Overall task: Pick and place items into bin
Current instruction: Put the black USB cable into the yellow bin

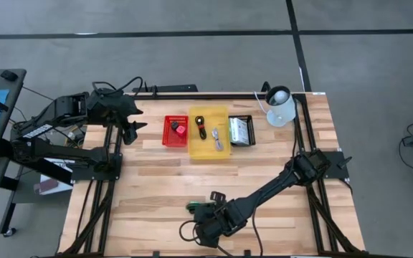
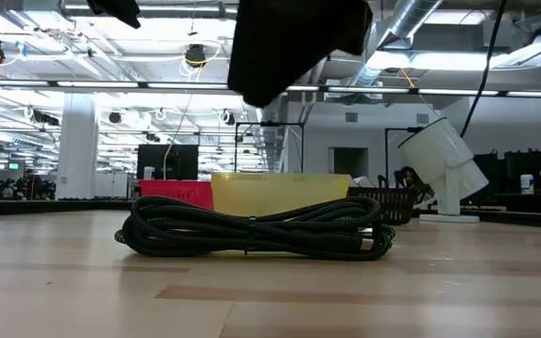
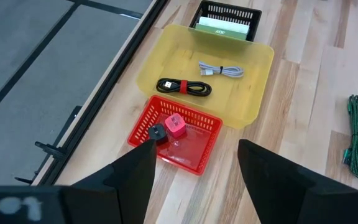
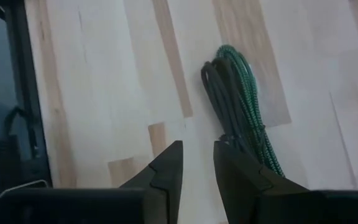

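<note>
A coiled black-and-green cord [image 1: 196,207] [image 2: 256,228] [image 4: 240,99] lies flat on the wood near the table's near edge. My right gripper [image 1: 206,217] [image 4: 198,163] hangs above its end with only a narrow gap between the fingers, and touches nothing. My left gripper [image 1: 130,127] [image 3: 194,162] is wide open in the air by the far left, next to the red basket [image 1: 175,132] [image 3: 199,158]. That basket holds a small red block [image 3: 174,125] and a dark piece [image 3: 157,132]. The yellow tray [image 1: 208,149] [image 3: 253,59] holds a black cord [image 3: 184,88] and a white cord [image 3: 221,70].
A black basket [image 1: 240,131] [image 3: 227,12] with a green-and-white item stands right of the yellow tray. A white lamp [image 1: 279,106] [image 2: 442,167] stands at the far right corner. Bare wood lies between the bins and the coiled cord.
</note>
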